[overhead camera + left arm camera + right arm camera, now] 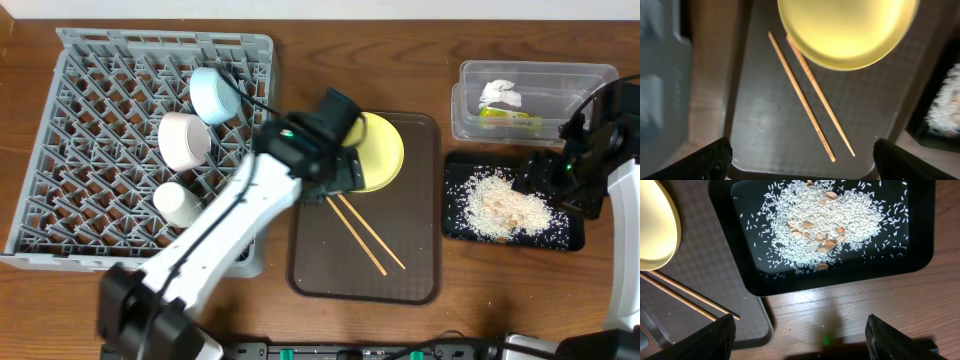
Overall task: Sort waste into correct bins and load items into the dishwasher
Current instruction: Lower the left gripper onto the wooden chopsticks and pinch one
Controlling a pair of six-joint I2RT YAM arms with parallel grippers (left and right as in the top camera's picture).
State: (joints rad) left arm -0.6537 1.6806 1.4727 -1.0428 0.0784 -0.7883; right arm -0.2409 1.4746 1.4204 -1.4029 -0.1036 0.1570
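While the left pincer (802, 161) hangs spread wide and empty over the brown serving tray (420, 262), the yellow plate (388, 150) and wooden chopsticks (366, 233) lie on it (one stick meets the plate's rim). Right pincer (800, 341): wide, empty, over the black tray (920, 240) of rice scraps (815, 220). Pink-white bowl (183, 140), blue bowl (212, 93) and white cup (178, 203) sit in the grey dish rack (90, 120).
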